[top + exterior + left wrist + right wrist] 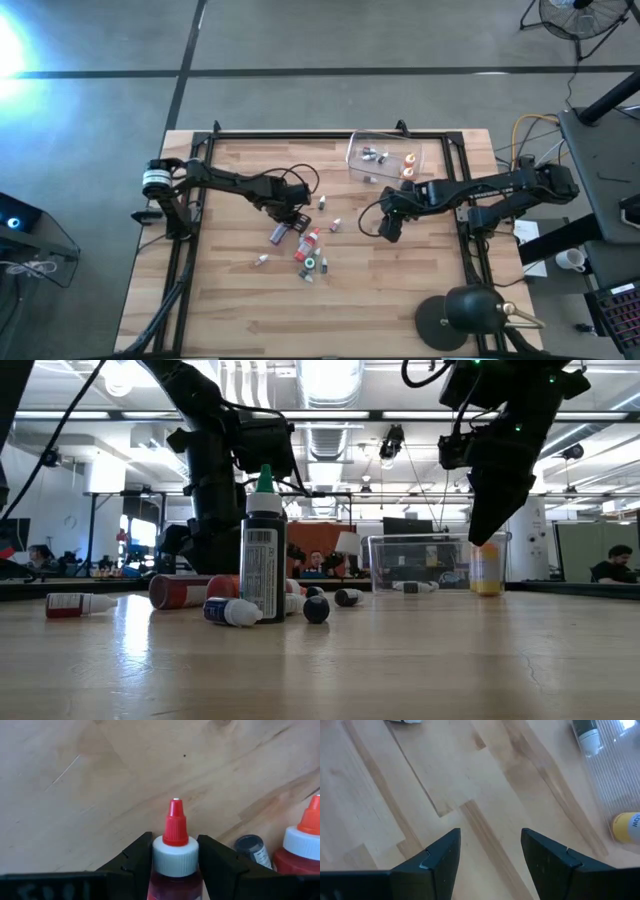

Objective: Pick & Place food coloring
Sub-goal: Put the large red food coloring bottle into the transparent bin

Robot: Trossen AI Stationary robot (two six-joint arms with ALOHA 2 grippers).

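While the left gripper clasps a red-capped bottle between its fingers, low over the table, more bottles lie scattered just beside it. Well apart, the right gripper hangs with fingers spread and nothing in them, near the clear box.

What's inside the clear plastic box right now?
The clear plastic box holds a few small bottles: two orange-capped ones and some dark-and-white ones. Its glare and walls hide any exact count.
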